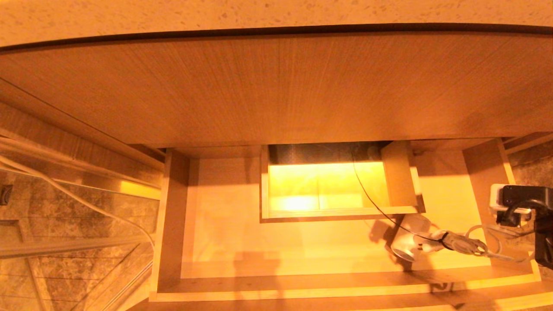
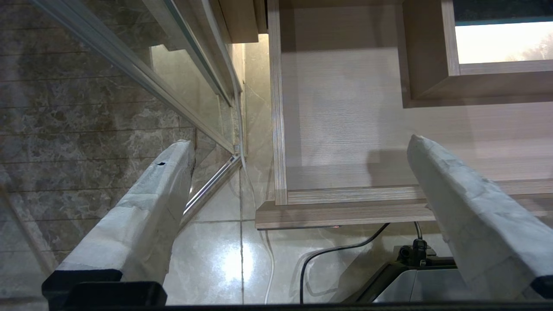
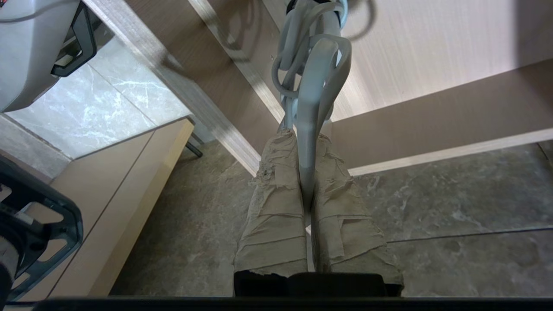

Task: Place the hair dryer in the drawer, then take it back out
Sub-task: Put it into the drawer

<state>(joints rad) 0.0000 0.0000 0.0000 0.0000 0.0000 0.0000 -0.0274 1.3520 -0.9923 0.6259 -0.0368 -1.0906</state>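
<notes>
At the far left of the head view a glass panel (image 1: 65, 203) in a metal frame stands over dark stone tiles, with a thin white cable (image 1: 77, 198) crossing it. From the left wrist camera, the left gripper (image 2: 298, 151) hangs with its wrapped fingers (image 2: 147, 207) spread wide and holding nothing, above the drawer's near-left corner and the glossy floor. The drawer (image 1: 173, 216) fills the lower middle of the head view, pulled out, its boxed notch (image 1: 337, 185) at mid-back. Lower right inside it, the hair dryer (image 1: 408, 244) lies on the floor, barrel end facing forward. Its bundled cord (image 1: 462, 244) trails right to the right gripper (image 3: 307, 142), whose padded fingers (image 3: 276, 203) are pinched on that cord.
</notes>
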